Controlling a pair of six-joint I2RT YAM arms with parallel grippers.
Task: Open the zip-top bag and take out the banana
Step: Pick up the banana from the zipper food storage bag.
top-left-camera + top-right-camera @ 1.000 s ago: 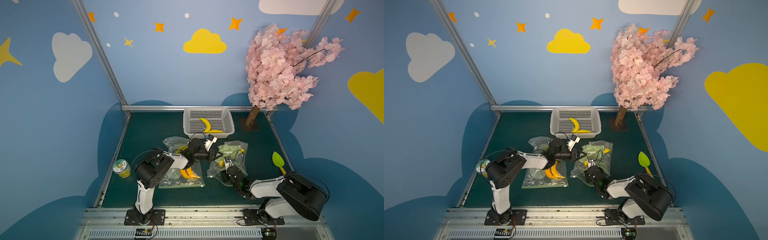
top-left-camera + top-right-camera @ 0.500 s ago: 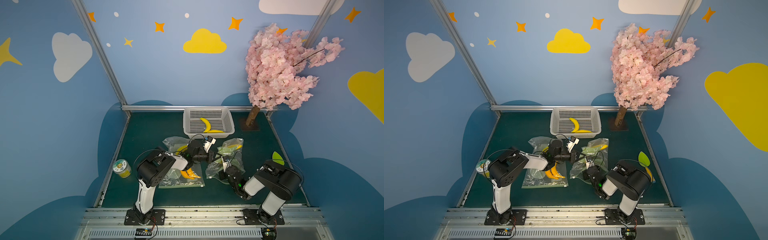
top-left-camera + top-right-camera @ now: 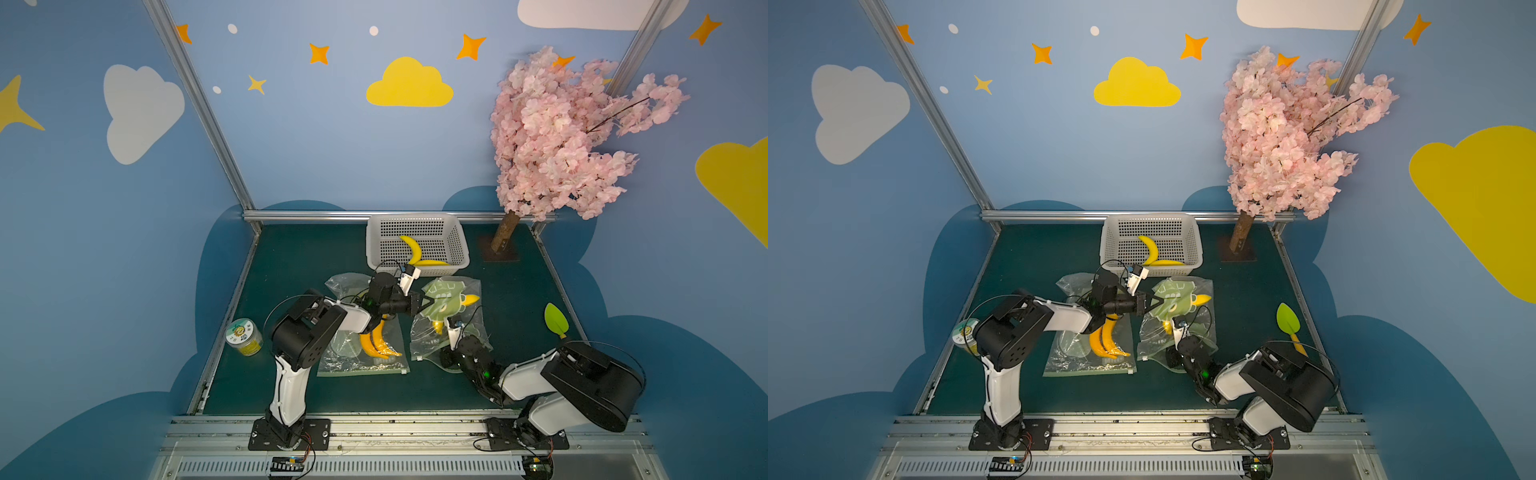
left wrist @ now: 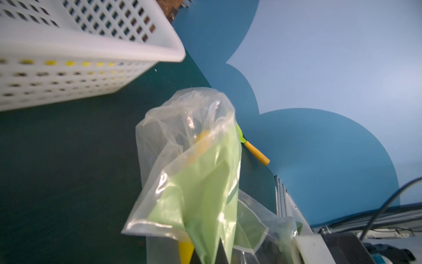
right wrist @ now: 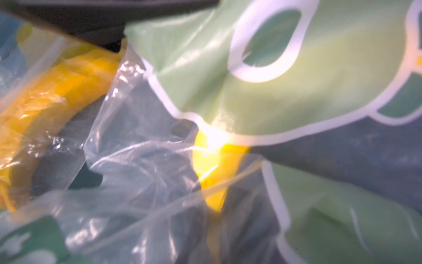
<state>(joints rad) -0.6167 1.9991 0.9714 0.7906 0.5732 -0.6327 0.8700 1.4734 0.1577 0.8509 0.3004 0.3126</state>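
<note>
The zip-top bag (image 3: pixel 451 305) is clear with a green print and lies right of centre in both top views. My left gripper (image 3: pixel 423 301) is shut on its far-left corner and holds that corner up off the mat; the pinched film (image 4: pixel 205 205) is in the middle of the left wrist view. The yellow banana (image 3: pixel 437 327) lies inside, and one tip (image 3: pixel 471 299) shows past the print. My right gripper (image 3: pixel 444 338) is at the bag's near end, shut on the film. Blurred film covers its fingers (image 5: pixel 246 228).
A white basket (image 3: pixel 459 249) holding two bananas stands at the back. A second bag with bananas (image 3: pixel 376 343) lies under the left arm. A jar (image 3: pixel 244 336), a green spatula (image 3: pixel 556 318) and a pink tree's trunk (image 3: pixel 505 237) stand around the edges.
The right gripper's jaws have closed at the bag's near end. The right arm's elbow swung in towards the middle and back out. The left gripper has kept its hold.
</note>
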